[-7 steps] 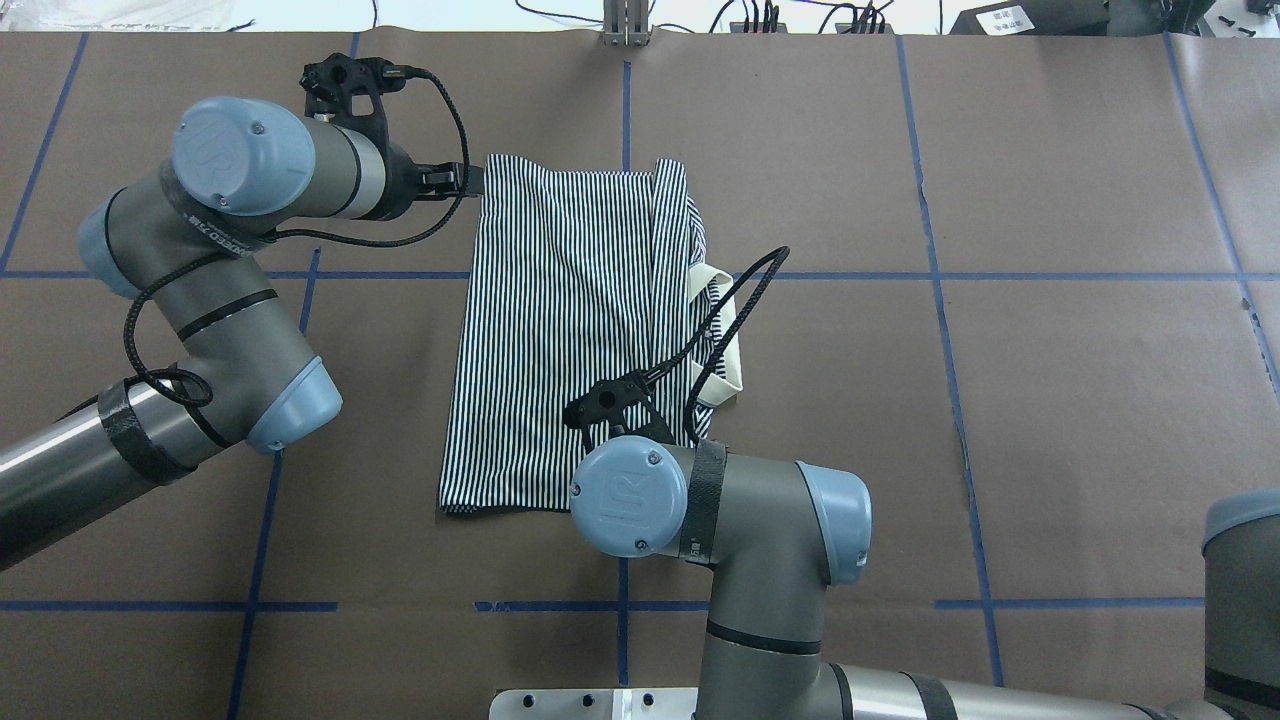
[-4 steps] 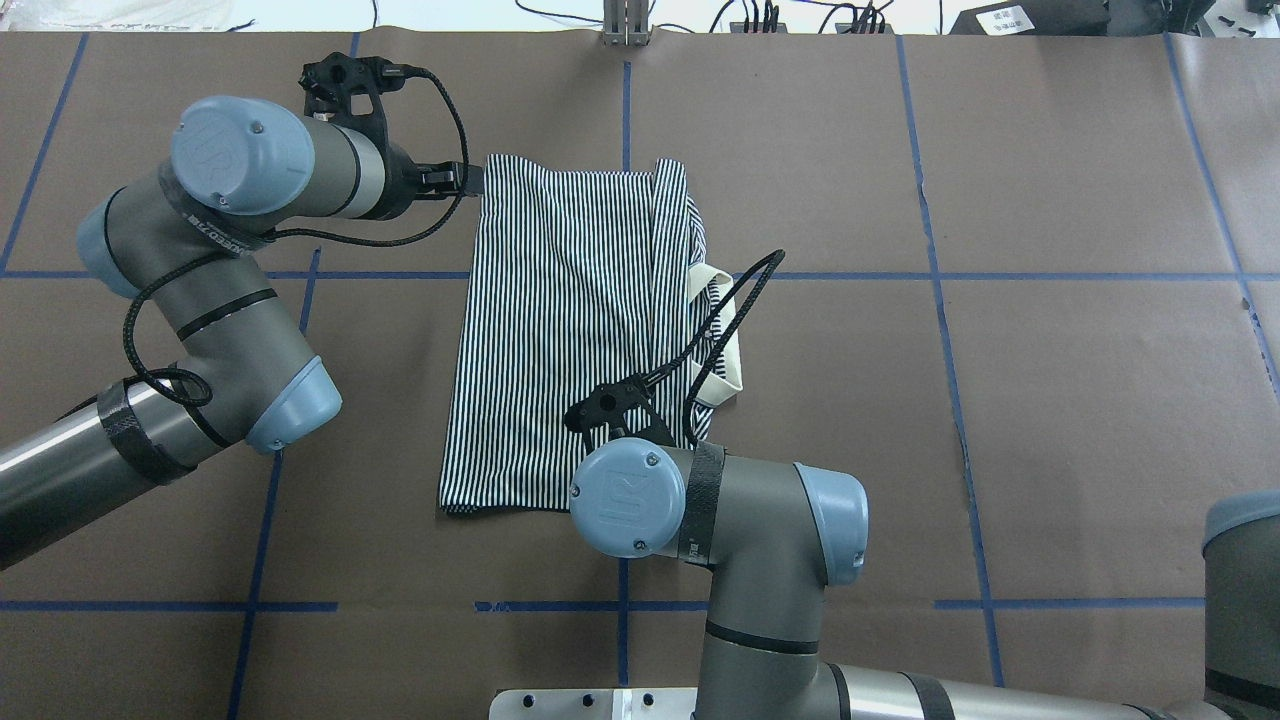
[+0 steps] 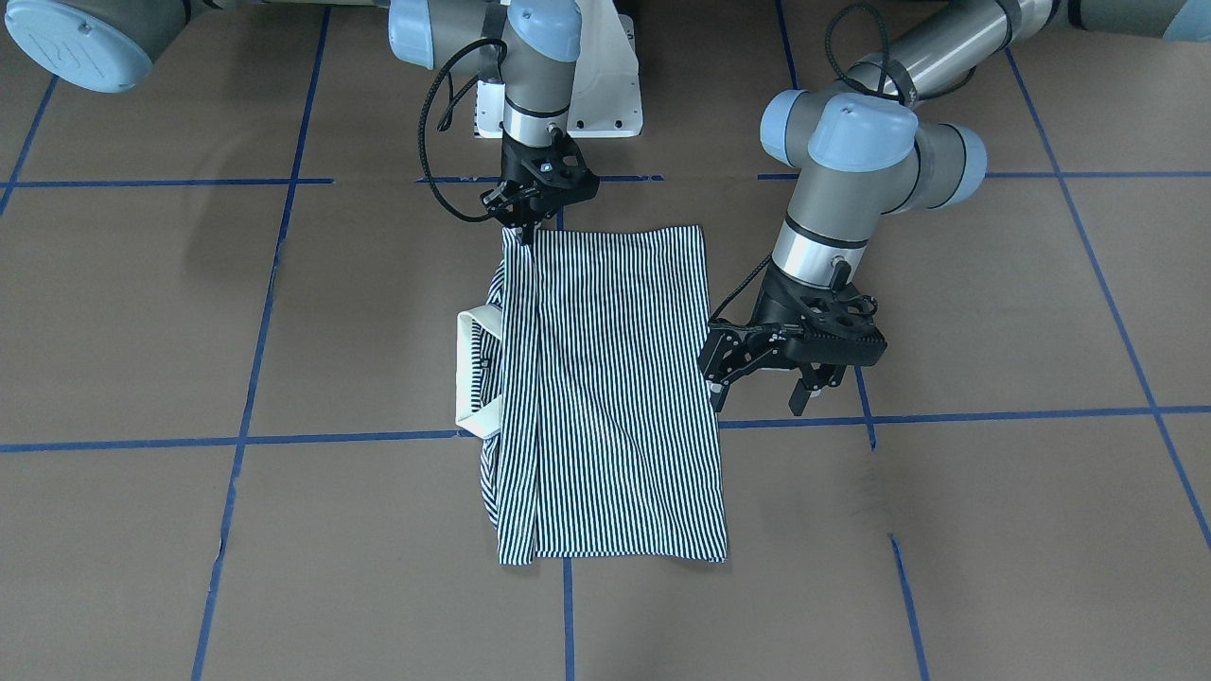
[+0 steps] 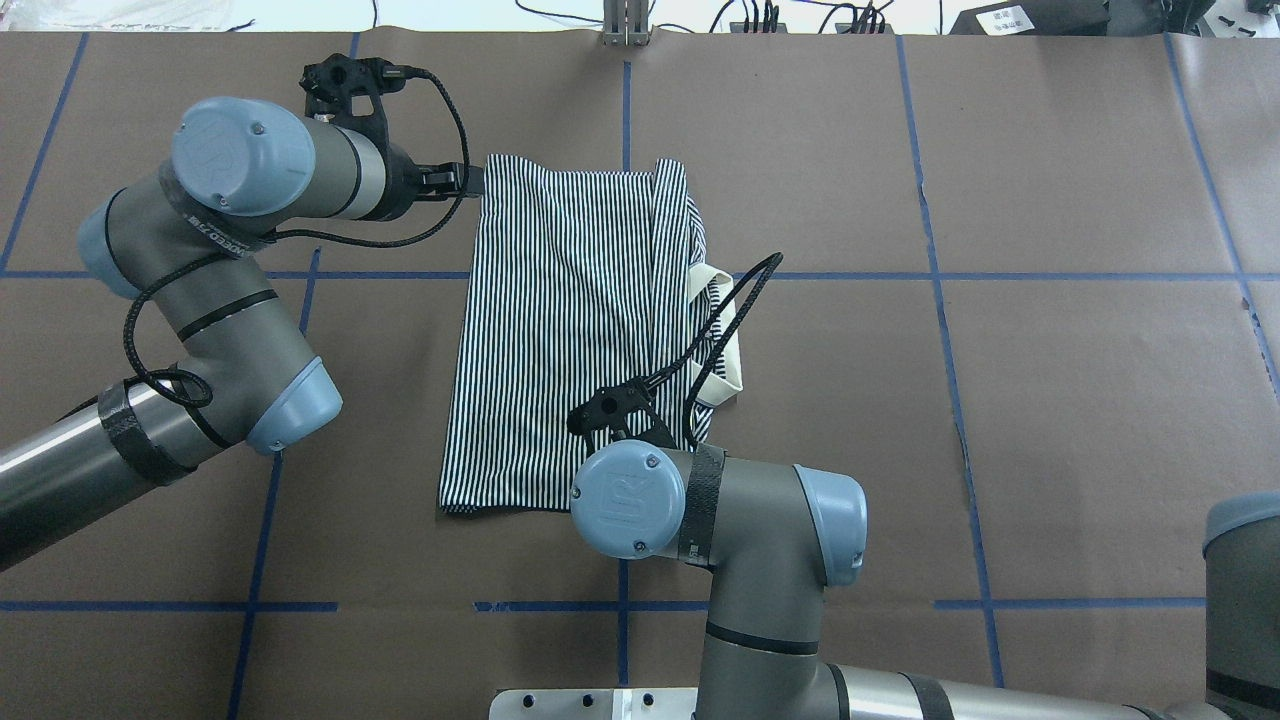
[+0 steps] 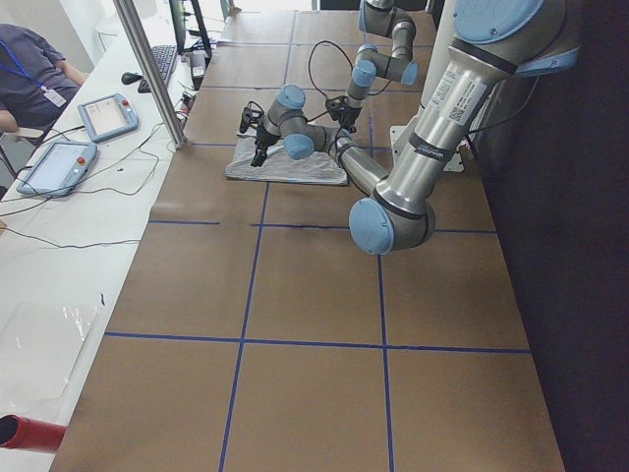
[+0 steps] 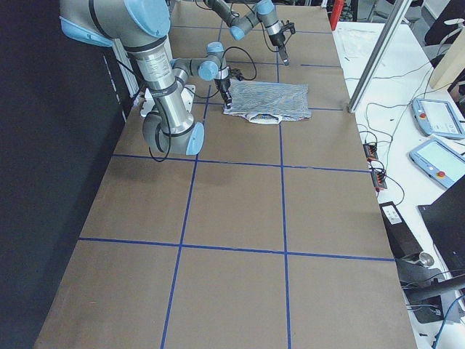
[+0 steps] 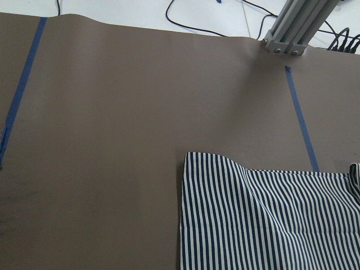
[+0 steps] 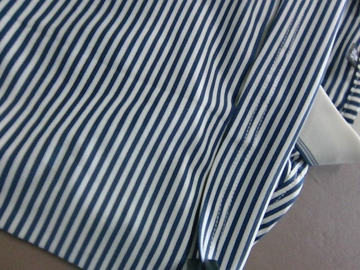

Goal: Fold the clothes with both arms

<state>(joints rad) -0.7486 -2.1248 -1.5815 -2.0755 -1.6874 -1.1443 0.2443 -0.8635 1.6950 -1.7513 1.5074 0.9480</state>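
The striped polo shirt [image 3: 605, 397] lies flat on the brown table, folded into a long rectangle, with its cream collar [image 3: 470, 378] sticking out on my right side. My right gripper [image 3: 523, 232] points down at the shirt's near edge, close to the right corner, and is closing on the shirt there. The right wrist view is filled with stripes [image 8: 140, 124] and a bit of collar [image 8: 332, 135]. In the overhead view my own wrist hides this gripper. My left gripper [image 3: 759, 402] hovers open and empty just off the shirt's left edge. The left wrist view shows the shirt's far left corner [image 7: 191, 163].
The white pedestal base [image 3: 587, 95] stands behind the shirt's near edge. An aluminium post [image 4: 625, 25] and cables sit at the table's far edge. Blue tape lines [image 4: 1000, 275] grid the brown paper. A side bench holds control pendants [image 5: 103, 113], with a person [image 5: 29, 69] seated behind it.
My right arm's wrist has shifted very slightly. The left arm and the shirt have not moved.
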